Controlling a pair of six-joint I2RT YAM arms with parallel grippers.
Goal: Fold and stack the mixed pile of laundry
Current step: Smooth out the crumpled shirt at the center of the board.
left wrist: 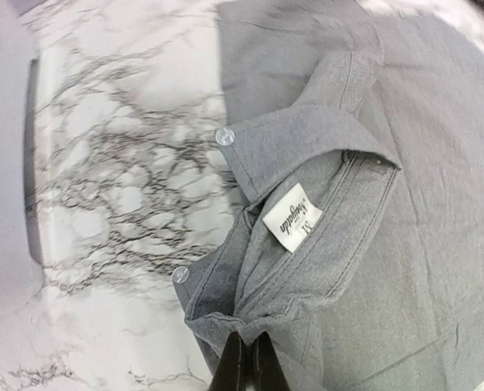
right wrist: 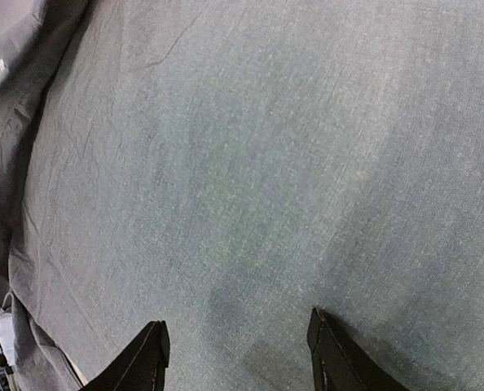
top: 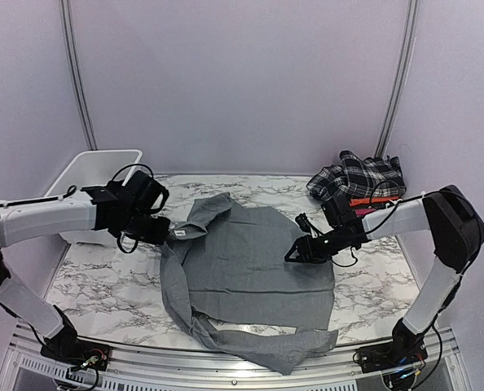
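A grey collared button shirt [top: 250, 269] lies spread over the marble table, its collar at the far left and a sleeve trailing along the near edge. My left gripper [top: 167, 235] is shut on the shirt's edge just below the collar [left wrist: 307, 138], pinching a fold next to the white label [left wrist: 292, 217]. My right gripper [top: 295, 254] hovers open over the shirt's right half, fingers [right wrist: 152, 350] spread just above flat grey cloth [right wrist: 250, 163]. The rest of the laundry pile, a black-and-white plaid piece [top: 358, 177] over a red-pink piece [top: 363, 202], sits at the far right.
A white plastic basket [top: 91, 175] stands at the far left corner behind my left arm. Marble table [top: 103, 277] shows bare left of the shirt and at the near right. Purple walls close the space at the back and sides.
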